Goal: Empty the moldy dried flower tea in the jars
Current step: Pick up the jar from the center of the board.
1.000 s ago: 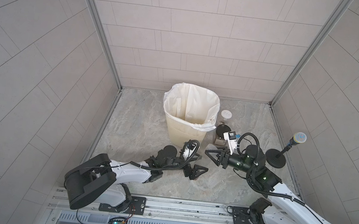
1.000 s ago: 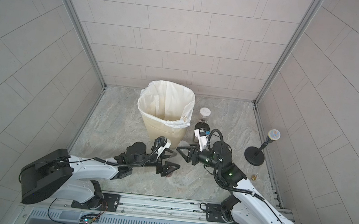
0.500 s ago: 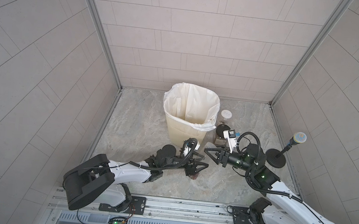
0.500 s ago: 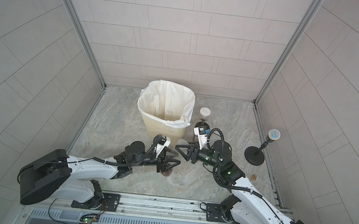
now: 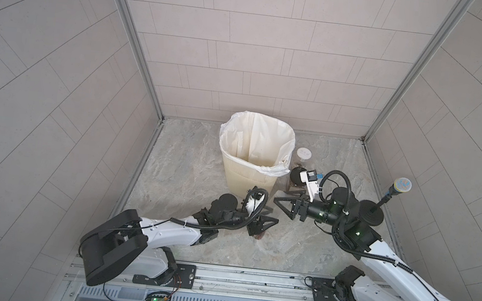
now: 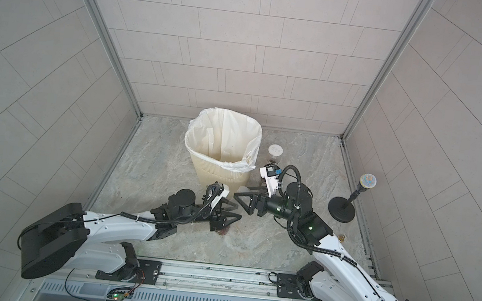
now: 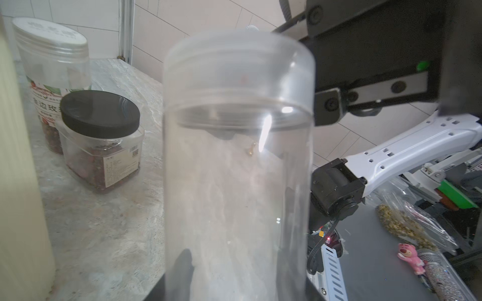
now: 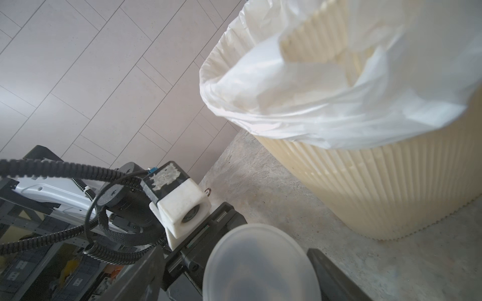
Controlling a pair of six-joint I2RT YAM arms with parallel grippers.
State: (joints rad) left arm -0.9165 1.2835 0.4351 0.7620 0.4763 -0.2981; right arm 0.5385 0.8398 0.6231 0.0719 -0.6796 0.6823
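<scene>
Pinching the tall clear jar point(image 7: 237, 161) low on its body, the left hand point(image 5: 260, 226) holds it tilted just in front of the bin point(image 5: 249, 174). The right hand point(image 8: 234, 252) is spread, with one finger on either side of that jar's lid. Dried flower tea point(image 7: 86, 166) sits in the black-lidded jar point(image 7: 101, 122) and the white-lidded jar point(image 7: 52, 52), well apart from both hands.

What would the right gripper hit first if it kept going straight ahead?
Most likely the tall clear jar's lid, which sits between the right gripper's open jaws; depth is unclear.
</scene>
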